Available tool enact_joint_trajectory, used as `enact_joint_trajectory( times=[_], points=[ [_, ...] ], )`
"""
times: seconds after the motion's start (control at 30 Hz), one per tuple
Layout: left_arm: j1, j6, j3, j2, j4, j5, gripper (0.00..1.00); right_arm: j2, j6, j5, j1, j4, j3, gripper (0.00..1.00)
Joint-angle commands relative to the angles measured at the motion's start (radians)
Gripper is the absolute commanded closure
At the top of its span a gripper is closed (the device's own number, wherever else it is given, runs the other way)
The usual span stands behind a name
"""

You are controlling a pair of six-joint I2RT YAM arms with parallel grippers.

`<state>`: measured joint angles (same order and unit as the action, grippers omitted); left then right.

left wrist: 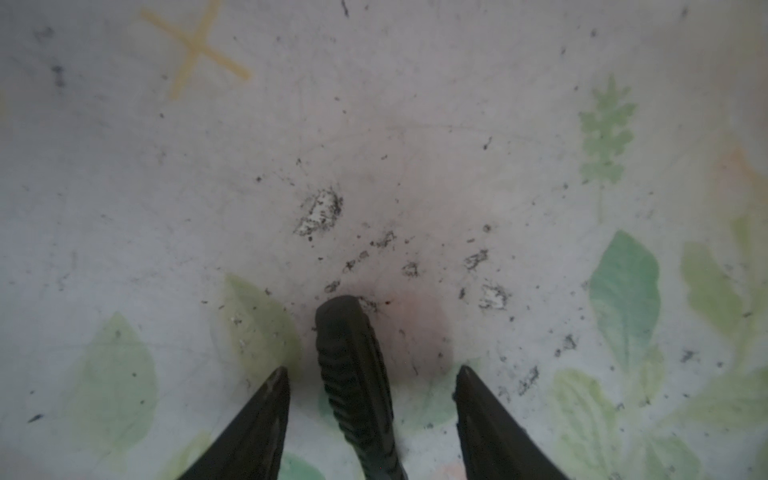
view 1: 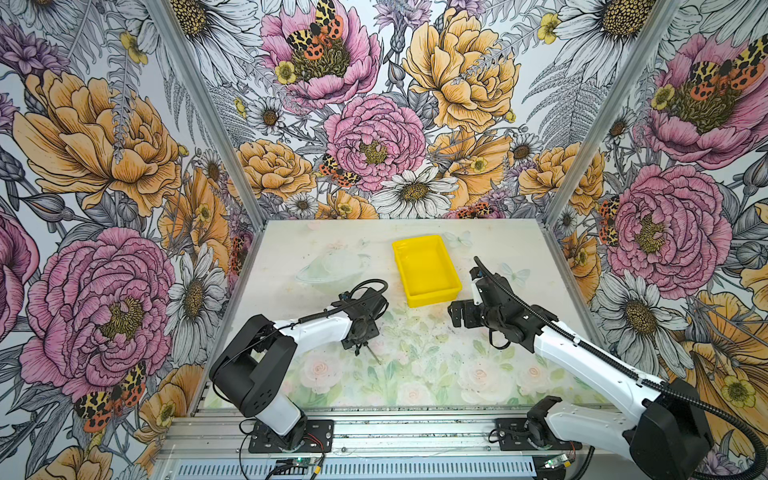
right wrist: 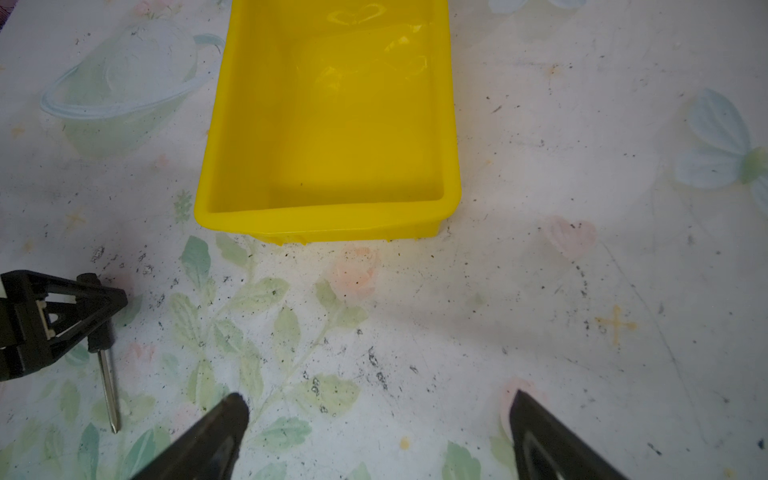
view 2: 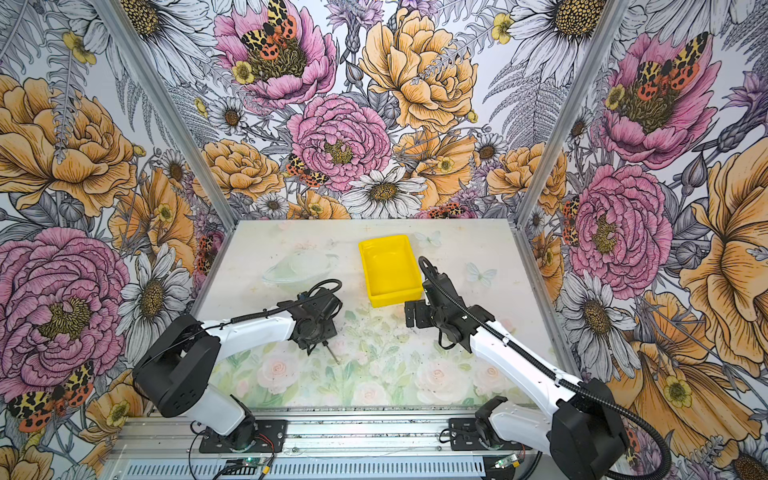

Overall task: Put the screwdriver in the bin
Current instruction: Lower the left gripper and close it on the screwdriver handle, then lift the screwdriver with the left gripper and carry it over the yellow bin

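grasp step. screwdriver [left wrist: 353,386] lies flat on the tabletop [view 1: 419,374], left of middle and nearer the robot than the bin [view 1: 434,297], well apart from it. bin is empty.

left hand [left wrist: 372,369] is down over it, jaws partly apart and straddling the ribbed handle [left wrist: 345,332]. there's a gap on both sides and nothing is gripped yet. the handle sits nearer one finger [left wrist: 266,415] than the other and is slightly skewed to the jaw line.

my take on doing it well:
- centre the hand on the handle before squeezing, else the near finger hits first and the tool likely rolls or yaws
- grip the black handle, not the thin shaft [right wrist: 107,376]; ribs should give friction, the shaft would probably slip
- keep fingertips low to the tabletop so the round handle doesn't pop out upward
- lift straight, check it doesn't droop tip-down, clear the bin's near wall, release low over the bin floor

right hand [right wrist: 378,398] hangs wide and empty just beside the bin's near right corner. that's close to the carry path, so come into the bin from its left side.
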<state>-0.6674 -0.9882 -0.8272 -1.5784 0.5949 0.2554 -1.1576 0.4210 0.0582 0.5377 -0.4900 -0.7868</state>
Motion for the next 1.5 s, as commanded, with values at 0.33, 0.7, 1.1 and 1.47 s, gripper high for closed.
enact_joint_trajectory(
  times=[0.33, 0.7, 1.1, 1.47],
  points=[
    [-0.039, -0.076, -0.010, -0.049, 0.021, 0.048, 0.71, 0.019, -0.047, 0.022, -0.003, -0.002, -0.031, 0.00],
    [-0.044, -0.049, -0.043, -0.008, 0.028, 0.071, 0.92, 0.061, -0.048, 0.022, -0.023, -0.002, -0.002, 0.00],
    [-0.031, 0.055, -0.163, 0.106, 0.040, 0.097, 0.96, 0.075, -0.063, 0.006, -0.080, 0.005, -0.012, 0.00],
    [0.024, 0.207, -0.451, -0.003, 0.037, 0.031, 0.95, 0.108, -0.048, -0.004, -0.133, 0.004, -0.009, 0.01]
  ],
)
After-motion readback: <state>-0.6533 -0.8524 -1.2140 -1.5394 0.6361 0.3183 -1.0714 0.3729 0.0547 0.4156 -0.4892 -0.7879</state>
